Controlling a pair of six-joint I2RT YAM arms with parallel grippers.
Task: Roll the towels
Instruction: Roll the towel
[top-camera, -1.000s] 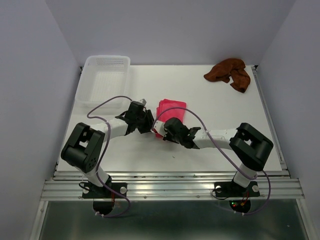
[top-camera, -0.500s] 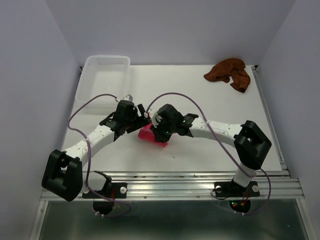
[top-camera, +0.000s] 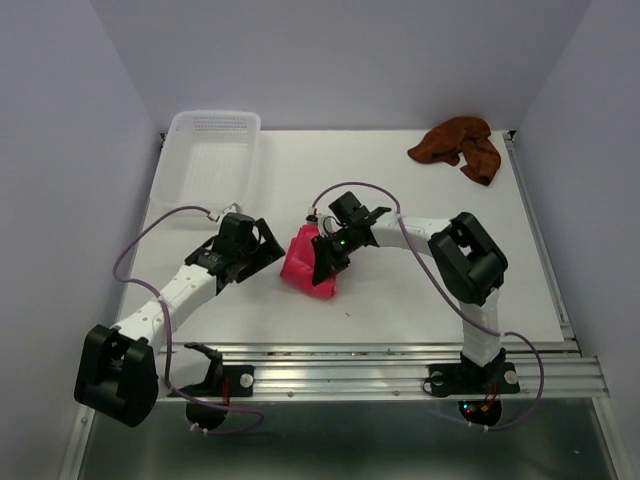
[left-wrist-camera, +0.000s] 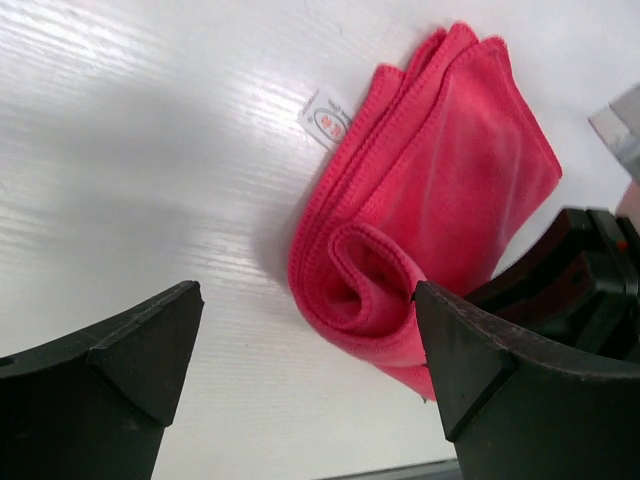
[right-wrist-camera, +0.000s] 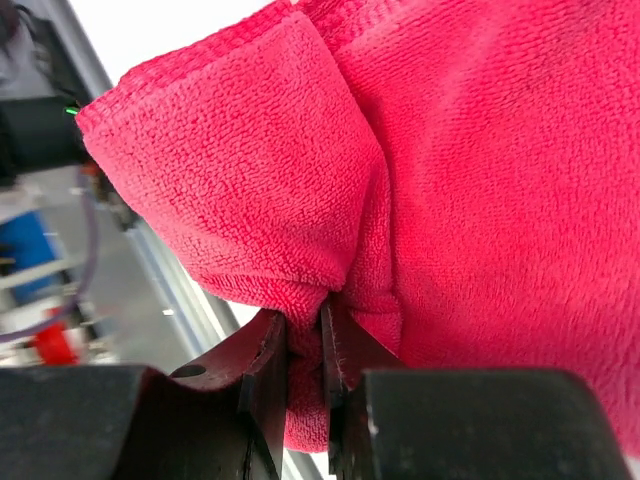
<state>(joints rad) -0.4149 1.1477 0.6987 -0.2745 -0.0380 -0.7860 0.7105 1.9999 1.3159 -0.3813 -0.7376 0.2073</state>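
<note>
The pink-red towel (top-camera: 303, 266) lies loosely rolled into a bundle at the middle of the table. In the left wrist view this towel (left-wrist-camera: 430, 200) shows a curled end and a white label. My right gripper (top-camera: 322, 262) is shut on a fold of it, and the right wrist view shows the fingers (right-wrist-camera: 305, 335) pinching the cloth (right-wrist-camera: 480, 150). My left gripper (top-camera: 268, 250) stands wide open just left of the bundle, its fingers (left-wrist-camera: 305, 300) apart with nothing held. The rust brown towel (top-camera: 458, 146) lies crumpled at the far right corner.
A translucent white plastic basket (top-camera: 210, 150) stands at the far left corner. The table's front metal rail (top-camera: 340, 365) runs just behind both arm bases. The right gripper's dark body (left-wrist-camera: 580, 270) shows at the right edge of the left wrist view.
The left gripper opened and drew back to the left, off the pink-red towel. The right gripper turned over with the cloth, and the flat towel became a rolled bundle nearer the front.
</note>
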